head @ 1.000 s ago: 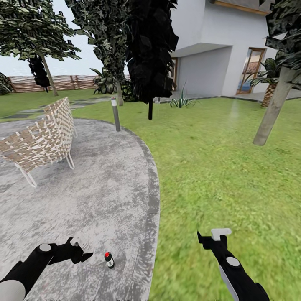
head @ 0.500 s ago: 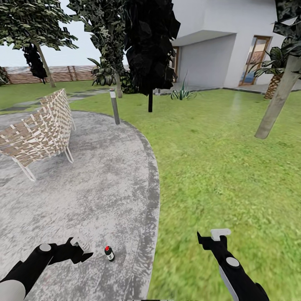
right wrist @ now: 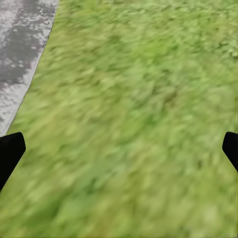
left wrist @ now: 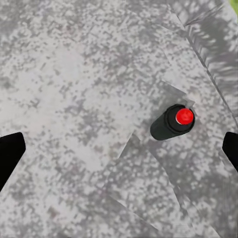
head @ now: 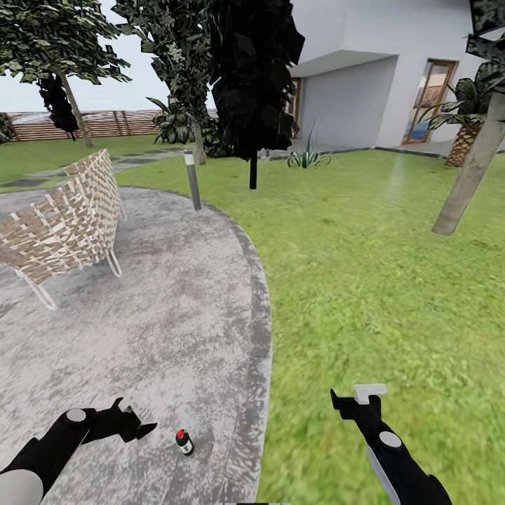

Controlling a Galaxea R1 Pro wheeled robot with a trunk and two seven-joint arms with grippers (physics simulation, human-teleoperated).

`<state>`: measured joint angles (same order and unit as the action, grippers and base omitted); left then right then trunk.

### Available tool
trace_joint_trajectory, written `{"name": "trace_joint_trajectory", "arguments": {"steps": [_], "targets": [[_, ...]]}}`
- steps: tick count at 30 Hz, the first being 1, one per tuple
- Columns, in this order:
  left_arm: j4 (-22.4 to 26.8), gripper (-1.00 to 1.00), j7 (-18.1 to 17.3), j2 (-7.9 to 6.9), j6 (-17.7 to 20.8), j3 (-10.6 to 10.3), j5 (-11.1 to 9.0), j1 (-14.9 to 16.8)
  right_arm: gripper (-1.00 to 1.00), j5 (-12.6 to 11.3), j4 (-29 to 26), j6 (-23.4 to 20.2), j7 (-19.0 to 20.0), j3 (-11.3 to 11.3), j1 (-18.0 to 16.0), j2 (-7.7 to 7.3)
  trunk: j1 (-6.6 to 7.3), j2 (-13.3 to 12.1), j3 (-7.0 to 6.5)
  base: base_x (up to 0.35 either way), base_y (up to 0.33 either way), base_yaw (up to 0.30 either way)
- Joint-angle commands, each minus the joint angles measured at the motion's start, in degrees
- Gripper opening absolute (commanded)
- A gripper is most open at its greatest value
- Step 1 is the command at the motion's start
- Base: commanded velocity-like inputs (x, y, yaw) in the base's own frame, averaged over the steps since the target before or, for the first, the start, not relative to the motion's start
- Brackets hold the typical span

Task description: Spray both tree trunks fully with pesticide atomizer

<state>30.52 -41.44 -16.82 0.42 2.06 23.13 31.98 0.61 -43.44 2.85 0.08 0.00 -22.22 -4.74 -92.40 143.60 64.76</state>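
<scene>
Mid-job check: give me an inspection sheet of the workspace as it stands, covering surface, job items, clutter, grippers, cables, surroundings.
Surface: speckled grey concrete paving with a rounded edge, bordered by grass lawn.
Job's things: black atomizer with red top stands upright on the paving, near its edge; one pale tree trunk leans on the lawn to the right.
Clutter: woven chair and grey bollard on the paving.
Grippers: left gripper open, beside the atomizer, not touching; in the left wrist view the bottle sits between the fingers, nearer one. Right gripper open over grass.
Cables: nothing seen.
Surroundings: white house, wooden fence, dark columnar tree.
</scene>
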Motion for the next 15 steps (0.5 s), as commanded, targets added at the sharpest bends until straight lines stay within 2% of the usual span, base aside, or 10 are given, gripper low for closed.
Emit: {"name": "trace_joint_trajectory", "arguments": {"steps": [1, 8, 12, 15], "targets": [[0.07, 1.00, -0.31, 0.03, 0.04, 0.22, 0.35, 0.01, 1.00, 0.04, 0.02, 0.15, 0.01, 0.00, -0.02, -0.01, 0.00, 0.02, 0.05, 0.043, 0.016, 0.000], [0.15, 1.00, -0.31, 0.07, 0.02, 0.22, 0.34, 0.01, 1.00, 0.01, -0.05, 0.14, 0.01, 0.00, -0.02, -0.01, 0.00, 0.02, 0.05, 0.012, 0.004, 0.000], [0.15, 1.00, -0.31, 0.19, 0.02, 0.22, 0.34, 0.01, 1.00, 0.00, -0.19, 0.14, 0.01, 0.00, -0.02, -0.01, 0.00, 0.02, 0.05, 0.259, 0.000, 0.000], [0.16, 1.00, -0.31, 0.28, -0.17, 0.22, 0.34, 0.01, 1.00, 0.00, -0.24, 0.15, 0.01, 0.00, -0.02, -0.01, 0.00, 0.02, 0.05, 0.031, 0.000, -0.002]]}}
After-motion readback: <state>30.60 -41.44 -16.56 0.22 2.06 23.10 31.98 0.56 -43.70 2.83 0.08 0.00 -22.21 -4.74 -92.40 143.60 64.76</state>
